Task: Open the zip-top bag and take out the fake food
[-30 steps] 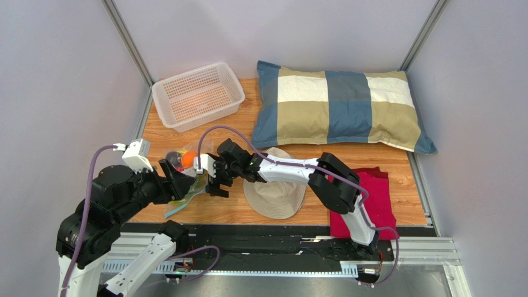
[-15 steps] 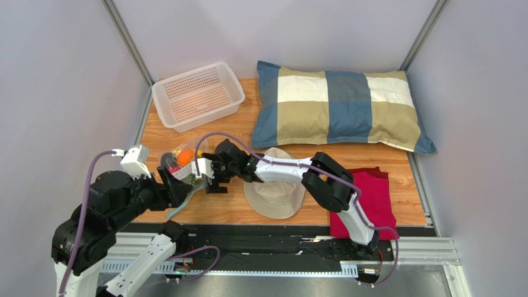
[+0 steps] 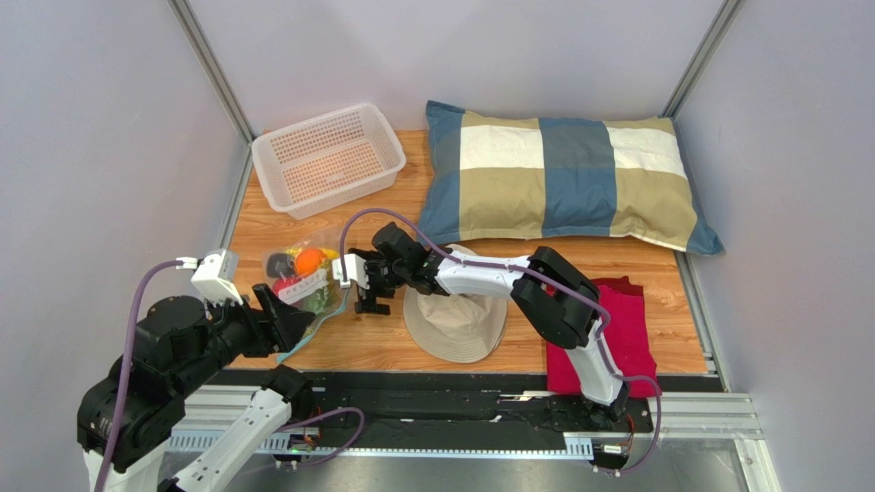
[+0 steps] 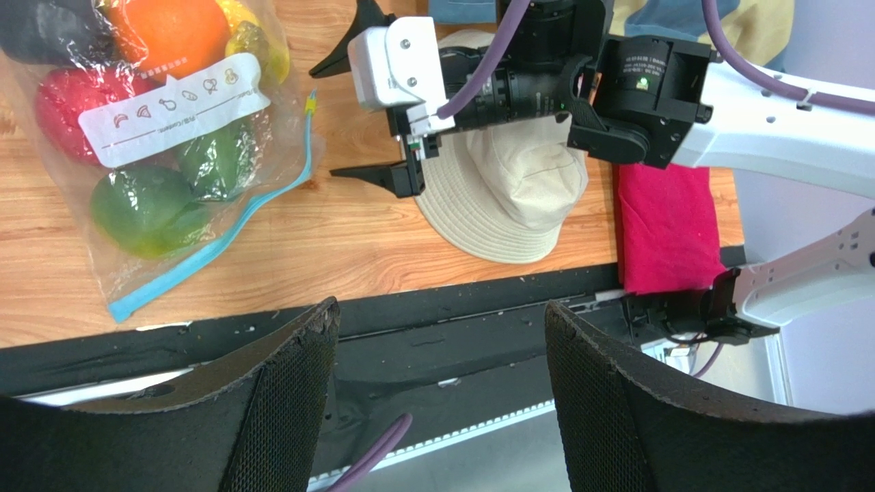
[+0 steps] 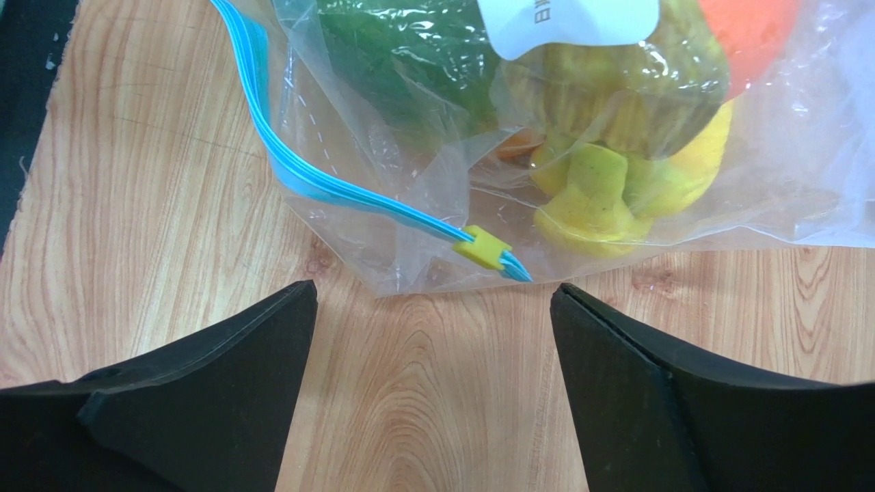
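Zip-top bag (image 4: pixel 175 115) lies on the table (image 4: pixel 339 241) (fake food (image 4: pixel 149 205) inside); right claw (image 4: pixel 321 124), jaws spread, beside it.

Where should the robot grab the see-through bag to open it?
Best pinch the small yellow slider at the end of the blue zip strip on the zip-top bag. It is a raised nub on the thin flat strip, and it lies just in front of the open right gripper, so coming from that side, from above, looks easiest.

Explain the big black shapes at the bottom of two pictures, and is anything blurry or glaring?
Right wrist view: the black shapes are fingers of the right end effector, near the lens; the bag is sharp, with white glints. Left wrist view: likewise the left end effector; same glints. Top view: even light, soft shadows, nothing blurred.
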`<state>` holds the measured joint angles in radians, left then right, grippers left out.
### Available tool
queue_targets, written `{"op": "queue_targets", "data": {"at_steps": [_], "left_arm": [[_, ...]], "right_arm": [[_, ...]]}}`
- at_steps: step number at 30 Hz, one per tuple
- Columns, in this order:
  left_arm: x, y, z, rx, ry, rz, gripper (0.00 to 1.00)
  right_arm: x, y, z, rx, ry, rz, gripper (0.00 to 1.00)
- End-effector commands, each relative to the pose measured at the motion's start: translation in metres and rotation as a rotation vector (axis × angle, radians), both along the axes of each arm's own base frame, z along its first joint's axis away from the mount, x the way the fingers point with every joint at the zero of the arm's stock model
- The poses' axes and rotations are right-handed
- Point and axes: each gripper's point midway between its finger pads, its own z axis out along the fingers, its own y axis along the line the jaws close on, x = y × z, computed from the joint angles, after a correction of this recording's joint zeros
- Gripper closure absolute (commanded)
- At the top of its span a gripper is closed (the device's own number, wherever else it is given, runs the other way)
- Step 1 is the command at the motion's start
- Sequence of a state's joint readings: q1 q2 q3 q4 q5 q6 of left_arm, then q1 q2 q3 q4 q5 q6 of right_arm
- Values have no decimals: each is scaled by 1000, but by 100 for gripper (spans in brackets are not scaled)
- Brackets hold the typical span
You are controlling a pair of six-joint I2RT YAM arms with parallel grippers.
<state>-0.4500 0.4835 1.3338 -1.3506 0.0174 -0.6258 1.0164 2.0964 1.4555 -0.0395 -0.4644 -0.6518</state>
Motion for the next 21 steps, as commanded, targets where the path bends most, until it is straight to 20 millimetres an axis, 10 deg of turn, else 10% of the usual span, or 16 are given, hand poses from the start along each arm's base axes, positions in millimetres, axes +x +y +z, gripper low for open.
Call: {"op": "queue_targets", "data": {"at_steps": [1, 9, 15, 21], "left_arm": [[-11, 4, -12, 3, 43, 7, 23], [-15, 3, -27, 1, 111, 13, 23], [-13, 9, -39, 97, 223, 26, 29], [5, 31, -62, 350, 410, 102, 28]], "right_arm": [[1, 18, 43, 107, -17, 67, 12], [-5, 36, 31, 128, 78, 117, 27], [-10, 12, 11, 82, 130, 131, 49], [-9, 3, 25, 68, 181, 120, 84]]}}
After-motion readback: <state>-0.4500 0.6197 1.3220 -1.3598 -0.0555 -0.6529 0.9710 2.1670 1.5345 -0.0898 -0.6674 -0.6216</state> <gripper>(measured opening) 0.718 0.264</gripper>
